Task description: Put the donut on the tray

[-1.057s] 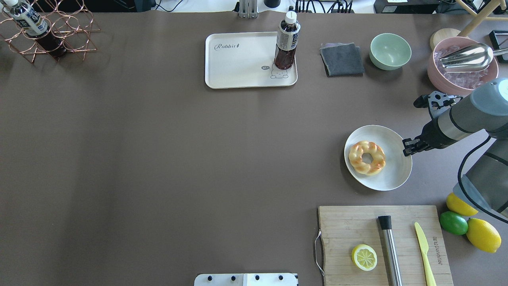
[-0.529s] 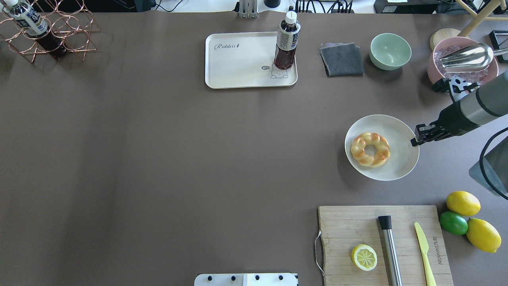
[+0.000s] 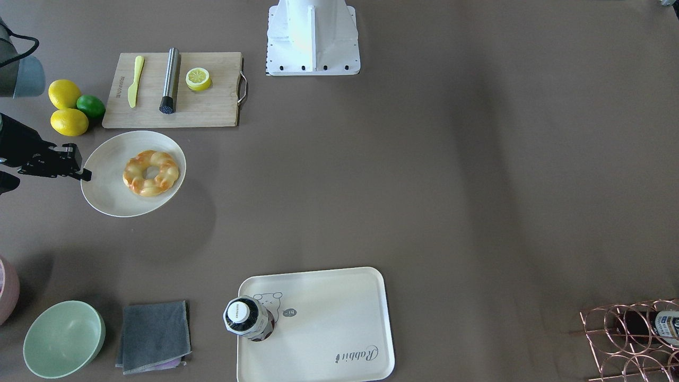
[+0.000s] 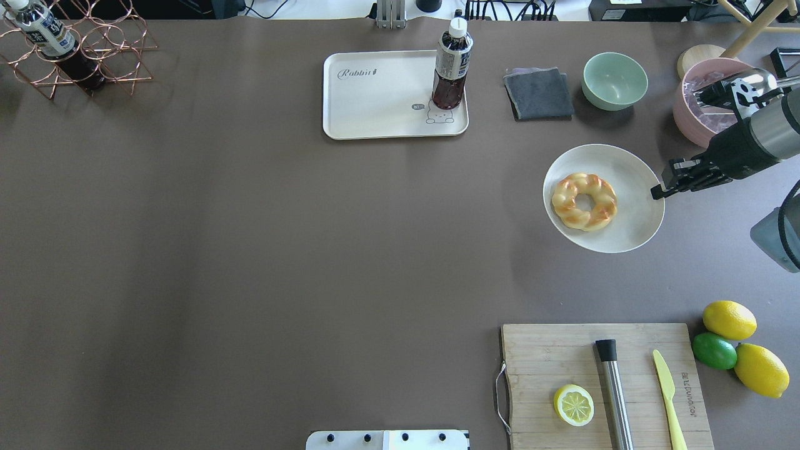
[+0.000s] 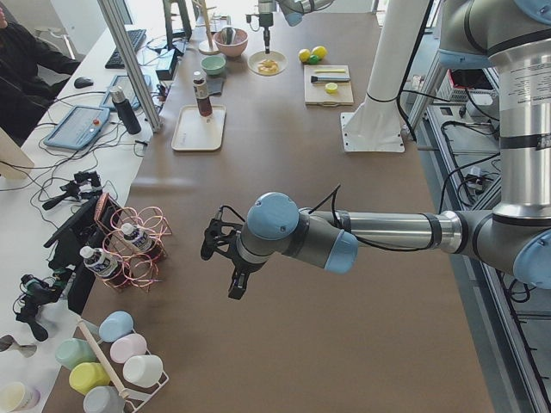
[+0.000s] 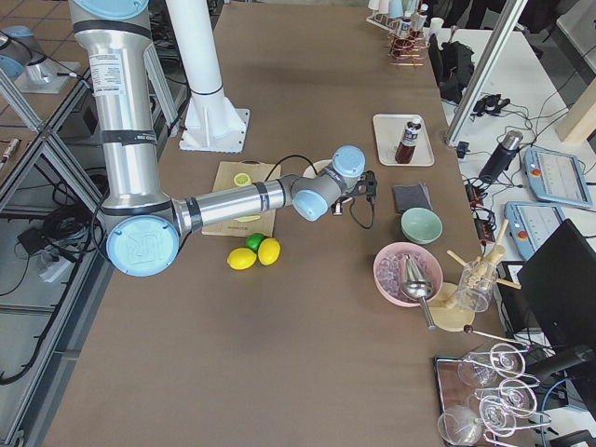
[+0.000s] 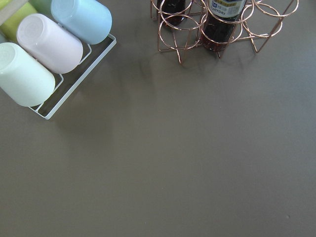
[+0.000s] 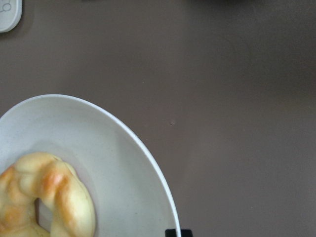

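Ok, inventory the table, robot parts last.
plate: one, white, right side
donut: one, golden, on plate
tray: one, cream, far centre
bottle: one, dark, on tray
cloth: one, grey, beside tray
green bowl, pink bowl: one each, far right
board: one, wooden, near right
lemon half, yellow knife, steel tool: one each, on board
lemons: two, yellow, beside board
lime: one, green, by lemons
rack: one, copper, far left
right gripper: shut on plate
left gripper: black, above table

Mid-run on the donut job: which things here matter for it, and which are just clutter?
Part of the job: donut, plate under it, right gripper pinching the plate's rim, tray, bottle standing on the tray.

Just lying about: cutting board with lemon half and knife, green bowl, grey cloth, wire rack.
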### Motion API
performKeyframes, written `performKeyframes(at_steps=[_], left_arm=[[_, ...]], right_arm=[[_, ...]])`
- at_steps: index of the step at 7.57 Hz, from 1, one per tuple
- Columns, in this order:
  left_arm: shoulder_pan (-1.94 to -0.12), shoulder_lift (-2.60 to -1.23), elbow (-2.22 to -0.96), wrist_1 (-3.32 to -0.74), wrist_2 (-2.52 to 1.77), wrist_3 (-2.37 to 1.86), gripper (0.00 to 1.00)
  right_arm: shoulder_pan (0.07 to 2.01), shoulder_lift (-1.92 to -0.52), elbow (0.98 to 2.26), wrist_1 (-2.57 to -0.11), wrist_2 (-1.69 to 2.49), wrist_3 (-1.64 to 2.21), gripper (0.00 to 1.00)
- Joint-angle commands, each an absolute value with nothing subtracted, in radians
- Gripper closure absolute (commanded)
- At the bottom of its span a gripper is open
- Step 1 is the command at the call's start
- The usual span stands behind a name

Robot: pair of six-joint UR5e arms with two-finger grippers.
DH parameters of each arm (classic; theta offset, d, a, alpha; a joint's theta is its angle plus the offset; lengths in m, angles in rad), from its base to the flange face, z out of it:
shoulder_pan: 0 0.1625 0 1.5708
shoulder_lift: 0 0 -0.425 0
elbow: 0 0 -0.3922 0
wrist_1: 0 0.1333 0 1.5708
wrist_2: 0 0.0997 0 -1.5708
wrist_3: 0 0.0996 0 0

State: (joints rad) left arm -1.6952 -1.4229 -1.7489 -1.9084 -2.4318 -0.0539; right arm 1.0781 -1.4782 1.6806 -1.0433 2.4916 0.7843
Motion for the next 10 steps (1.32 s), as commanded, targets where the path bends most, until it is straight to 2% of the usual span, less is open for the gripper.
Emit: performKeyframes(at_steps=[1, 4, 8, 10], left_arm=[[-1.601, -1.520, -1.755, -1.875, -2.487, -0.262, 0.02], [-1.423, -1.679, -1.770, -1.875, -2.482, -0.625, 0.02], [-1.182, -1.851, -1.868, -1.871, -2.476, -0.945, 0.02], [-1.056, -1.936, -1.888, -1.871, -2.407, -1.078, 0.02]], right_arm=[[1.085, -1.421, 1.712, -1.043, 2.488, 0.881, 1.00], [0.979, -1.362, 1.807, -1.045, 2.377, 1.098, 1.00], [0.829, -1.243, 1.833, -1.055, 2.203, 1.316, 1.00], [0.772, -1.149, 1.854, -1.219, 2.125, 1.331, 1.00]])
